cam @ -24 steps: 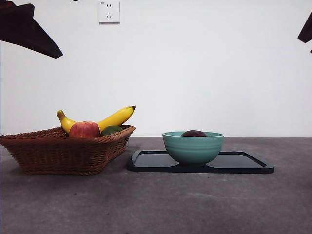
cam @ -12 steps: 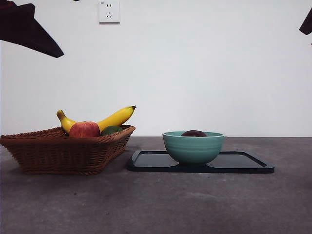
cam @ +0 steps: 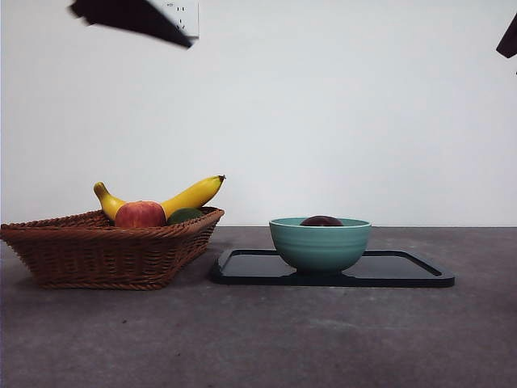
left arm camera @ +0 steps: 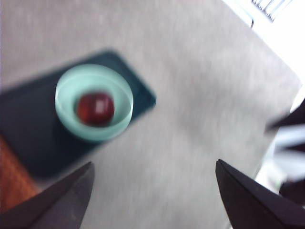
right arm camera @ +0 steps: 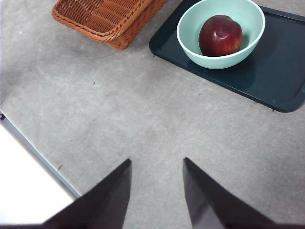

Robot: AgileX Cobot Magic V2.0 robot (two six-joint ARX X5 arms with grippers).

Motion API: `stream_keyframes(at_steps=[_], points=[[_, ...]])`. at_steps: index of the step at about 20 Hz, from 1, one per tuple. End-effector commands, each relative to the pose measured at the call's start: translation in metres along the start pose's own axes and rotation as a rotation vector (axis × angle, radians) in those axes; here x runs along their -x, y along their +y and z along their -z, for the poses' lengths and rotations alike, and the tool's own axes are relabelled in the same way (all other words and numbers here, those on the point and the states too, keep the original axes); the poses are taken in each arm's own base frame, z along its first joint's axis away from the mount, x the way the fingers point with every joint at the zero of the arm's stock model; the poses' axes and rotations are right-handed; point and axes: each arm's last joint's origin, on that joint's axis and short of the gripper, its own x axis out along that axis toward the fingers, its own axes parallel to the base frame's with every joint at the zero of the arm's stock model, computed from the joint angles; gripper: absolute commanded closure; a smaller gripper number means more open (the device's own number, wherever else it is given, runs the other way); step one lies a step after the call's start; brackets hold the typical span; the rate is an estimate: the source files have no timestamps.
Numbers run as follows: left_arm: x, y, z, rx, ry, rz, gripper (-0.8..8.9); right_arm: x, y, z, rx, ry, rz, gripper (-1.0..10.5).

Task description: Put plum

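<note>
The dark maroon plum (cam: pixel 321 221) lies inside a teal bowl (cam: pixel 319 246) that stands on a dark tray (cam: pixel 404 271). My left gripper (left arm camera: pixel 154 163) hangs high above the table, open and empty. Its view is blurred and shows the plum (left arm camera: pixel 95 109) in the bowl (left arm camera: pixel 121 117) far below. In the front view this arm (cam: pixel 133 18) is a dark shape at the top left. My right gripper (right arm camera: pixel 157 161) is also open and empty, high over bare table, with the plum (right arm camera: pixel 220 35) in the bowl (right arm camera: pixel 187 33) well ahead of it.
A wicker basket (cam: pixel 105 250) stands left of the tray, holding a banana (cam: pixel 190 196), a red-and-yellow apple (cam: pixel 140 215) and a green fruit (cam: pixel 184 216). The other arm shows as a black tip (cam: pixel 509 39) at the top right corner. A table edge (right arm camera: pixel 38 157) runs near the right gripper.
The dark arm at the top left has swung right and upward along the top edge. Plum, bowl, tray and basket have not moved.
</note>
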Motion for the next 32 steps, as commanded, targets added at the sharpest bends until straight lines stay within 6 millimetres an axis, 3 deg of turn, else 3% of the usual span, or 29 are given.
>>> stream_keyframes(at_steps=[1, 6, 13, 21, 32], points=[[-0.016, -0.002, -0.028, -0.003, -0.014, -0.013, 4.07, 0.001, 0.001, -0.002, 0.016, -0.006, -0.008, 7.7], [-0.072, 0.009, -0.063, 0.000, 0.025, -0.065, 4.07, 0.001, 0.001, -0.002, 0.007, -0.005, -0.008, 7.7], [-0.143, 0.029, -0.074, 0.004, 0.084, -0.121, 4.07, 0.001, 0.001, 0.000, -0.017, 0.014, -0.006, 7.7], [-0.211, 0.046, -0.045, -0.019, 0.206, -0.193, 4.07, 0.001, 0.001, 0.001, -0.022, 0.025, -0.005, 7.7], [-0.255, 0.052, -0.012, -0.041, 0.311, -0.239, 4.07, 0.001, 0.001, 0.003, -0.028, 0.042, -0.004, 7.7]])
